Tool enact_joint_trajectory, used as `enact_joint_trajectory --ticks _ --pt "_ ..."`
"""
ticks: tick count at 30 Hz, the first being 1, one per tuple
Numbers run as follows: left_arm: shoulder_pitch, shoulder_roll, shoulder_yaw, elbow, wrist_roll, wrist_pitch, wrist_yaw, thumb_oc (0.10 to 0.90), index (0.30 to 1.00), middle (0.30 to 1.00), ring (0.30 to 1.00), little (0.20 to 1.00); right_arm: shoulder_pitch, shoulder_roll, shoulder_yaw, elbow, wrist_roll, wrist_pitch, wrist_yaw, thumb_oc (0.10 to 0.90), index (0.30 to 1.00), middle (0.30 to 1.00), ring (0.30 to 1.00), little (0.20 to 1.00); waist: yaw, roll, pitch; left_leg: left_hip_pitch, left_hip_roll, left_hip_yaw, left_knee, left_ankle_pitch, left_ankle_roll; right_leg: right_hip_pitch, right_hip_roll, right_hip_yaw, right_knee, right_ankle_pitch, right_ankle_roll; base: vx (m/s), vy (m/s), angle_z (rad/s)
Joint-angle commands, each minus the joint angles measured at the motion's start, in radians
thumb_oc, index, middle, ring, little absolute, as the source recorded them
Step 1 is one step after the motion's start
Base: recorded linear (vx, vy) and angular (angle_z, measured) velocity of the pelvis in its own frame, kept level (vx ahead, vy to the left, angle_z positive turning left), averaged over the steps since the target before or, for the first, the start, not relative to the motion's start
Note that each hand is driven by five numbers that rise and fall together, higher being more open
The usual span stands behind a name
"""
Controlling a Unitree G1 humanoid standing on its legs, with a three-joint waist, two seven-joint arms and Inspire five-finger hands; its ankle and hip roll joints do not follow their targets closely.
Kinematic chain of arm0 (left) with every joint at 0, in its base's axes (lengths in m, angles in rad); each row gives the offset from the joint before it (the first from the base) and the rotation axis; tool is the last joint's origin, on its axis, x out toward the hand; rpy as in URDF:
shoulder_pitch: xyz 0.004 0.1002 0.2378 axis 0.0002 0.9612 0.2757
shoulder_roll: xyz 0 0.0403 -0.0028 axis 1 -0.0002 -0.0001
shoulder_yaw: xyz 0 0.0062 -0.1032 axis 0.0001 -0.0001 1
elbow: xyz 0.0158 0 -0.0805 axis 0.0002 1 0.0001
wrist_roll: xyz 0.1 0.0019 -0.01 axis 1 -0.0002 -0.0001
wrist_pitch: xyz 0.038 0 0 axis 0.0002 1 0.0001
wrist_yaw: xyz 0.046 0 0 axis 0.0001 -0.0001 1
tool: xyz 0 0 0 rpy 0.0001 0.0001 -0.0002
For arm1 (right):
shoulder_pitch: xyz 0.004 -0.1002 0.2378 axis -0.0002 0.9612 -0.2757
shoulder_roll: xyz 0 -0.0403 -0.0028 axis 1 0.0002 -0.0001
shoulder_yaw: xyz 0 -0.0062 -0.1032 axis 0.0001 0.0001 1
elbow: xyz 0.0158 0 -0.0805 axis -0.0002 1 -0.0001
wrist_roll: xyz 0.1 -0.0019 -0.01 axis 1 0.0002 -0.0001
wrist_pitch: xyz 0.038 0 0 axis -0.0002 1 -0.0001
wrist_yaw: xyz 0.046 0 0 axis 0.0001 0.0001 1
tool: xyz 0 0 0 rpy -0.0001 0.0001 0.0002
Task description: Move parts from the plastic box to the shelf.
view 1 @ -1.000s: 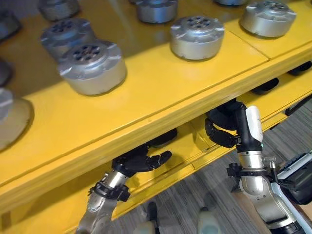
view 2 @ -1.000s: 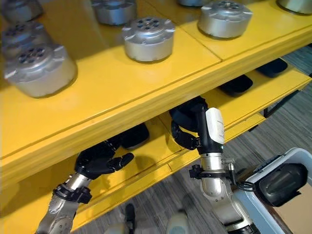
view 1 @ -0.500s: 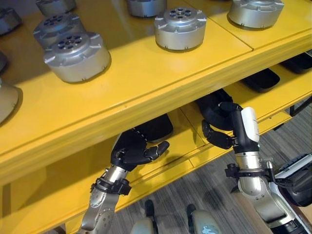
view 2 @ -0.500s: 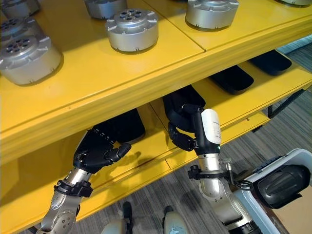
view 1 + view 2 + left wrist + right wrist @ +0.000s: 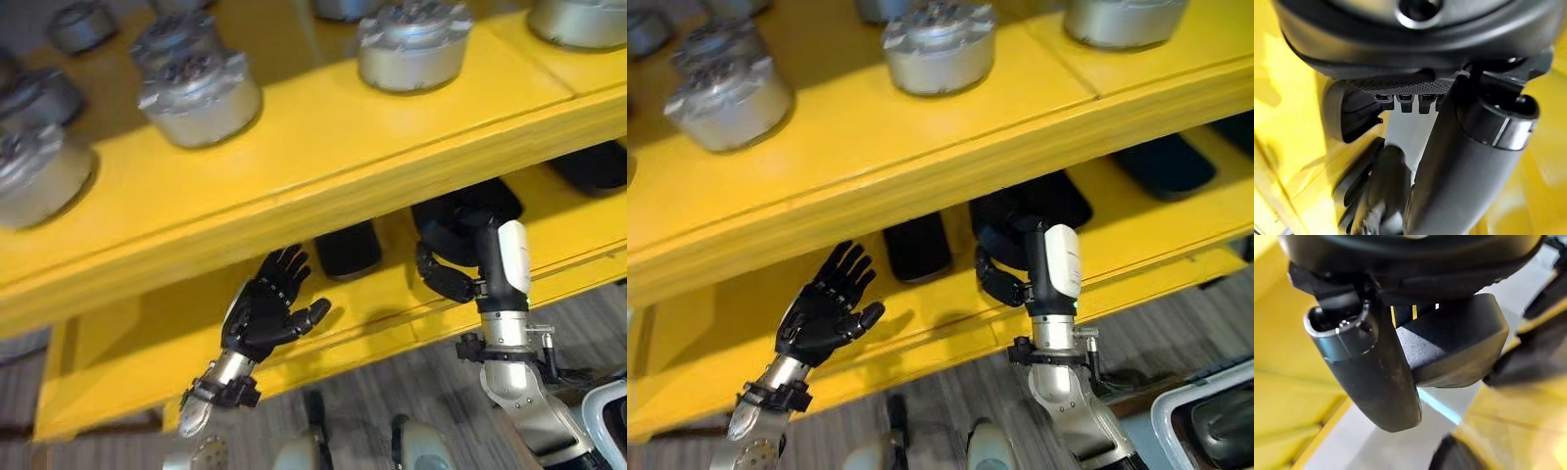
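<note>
While the left hand (image 5: 823, 318) spreads empty, black parts (image 5: 917, 247) lie at its 1 o'clock. Silver parts (image 5: 939, 47) crowd the shelf (image 5: 921, 147) above; right hand (image 5: 1004, 274) curls on a black part (image 5: 1019, 211)

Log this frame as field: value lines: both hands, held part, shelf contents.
left hand: open, fingers spread, in front of the lower shelf, holding nothing
right hand: curled on a black part at the lower shelf
upper shelf: round silver metal parts
lower shelf, other contents: another black part between the hands
</note>
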Motion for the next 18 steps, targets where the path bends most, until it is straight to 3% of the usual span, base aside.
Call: enact_joint_trajectory --ticks 1,5,8,15,18 --pt "-0.081 0.028 0.045 -0.089 -0.036 -0.111 -0.023 0.900 1.000 1.000 1.000 1.000 -0.159 -0.008 -0.040 -0.093 -0.023 -0.108 -0.052 0.400 0.300 0.300 0.300 0.300 -0.044 -0.044 -0.044 0.069 0.052 -0.018 0.040 0.000 -0.029 0.093 0.039 0.103 0.029 -0.069 0.023 -0.07 0.122 -0.17" --pt "-0.102 0.021 0.027 -0.072 -0.019 -0.119 -0.029 0.900 1.000 1.000 1.000 1.000 -0.176 -0.025 -0.060 -0.057 0.000 -0.108 -0.045 0.400 0.300 0.300 0.300 0.300 -0.060 -0.044 -0.067 0.106 0.099 -0.031 0.070 0.032 -0.041 0.084 0.005 0.106 0.037 -0.064 0.027 0.02 0.329 0.03" --pt "-0.115 0.020 0.011 -0.074 -0.020 -0.137 -0.012 0.900 1.000 1.000 1.000 1.000 -0.165 -0.033 -0.083 -0.058 0.008 -0.103 -0.035 0.400 0.300 0.300 0.300 0.300 -0.084 -0.017 -0.079 0.148 0.114 0.037 0.002 0.036 -0.056 0.077 -0.026 0.096 0.037 -0.061 0.047 0.10 0.511 0.40" --pt "-0.127 0.026 0.009 -0.061 -0.016 -0.135 0.023 0.900 1.000 1.000 1.000 1.000 -0.127 -0.029 -0.122 -0.043 -0.015 -0.106 -0.032 0.400 0.300 0.300 0.300 0.300 -0.098 0.005 -0.099 0.184 0.028 0.116 -0.034 -0.056 -0.050 0.125 -0.086 0.079 -0.139 0.057 0.126 0.12 0.274 0.51" --pt "-0.105 0.036 0.037 -0.071 -0.015 -0.132 0.042 0.900 1.000 1.000 1.000 1.000 -0.112 -0.009 -0.132 -0.049 -0.019 -0.108 -0.014 0.400 0.300 0.300 0.300 0.300 -0.086 -0.004 -0.110 0.209 0.003 0.148 -0.062 -0.069 -0.045 0.152 -0.115 0.044 -0.227 0.116 0.162 0.14 0.125 0.10"
